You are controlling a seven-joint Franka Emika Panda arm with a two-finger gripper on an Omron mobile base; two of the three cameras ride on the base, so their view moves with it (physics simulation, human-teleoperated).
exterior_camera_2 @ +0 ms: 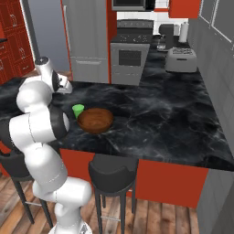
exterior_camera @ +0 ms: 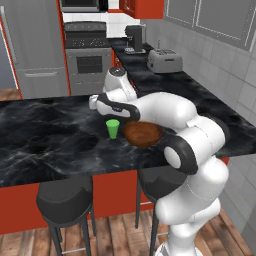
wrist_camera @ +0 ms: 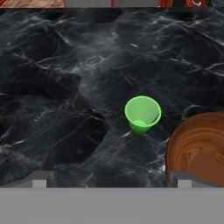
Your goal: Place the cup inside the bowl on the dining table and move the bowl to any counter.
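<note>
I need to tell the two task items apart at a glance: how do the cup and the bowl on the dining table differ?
The cup is bright green, narrow and tapered; the bowl is brown, wood-grained, wide and shallow. The cup is much the smaller and would fit inside the bowl. Both stand upright, open and empty, side by side on the black marble dining table, with the cup not yet in the bowl.

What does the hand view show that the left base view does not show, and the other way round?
The hand view alone looks down into the cup, so its hollow inside and its floor are visible, and it shows the two finger tips of the hand spread wide apart. The left base view alone shows the stools, the toaster, the coffee machine and the oven. Both show the cup upright on the dining table beside the bowl, not inside it.
</note>
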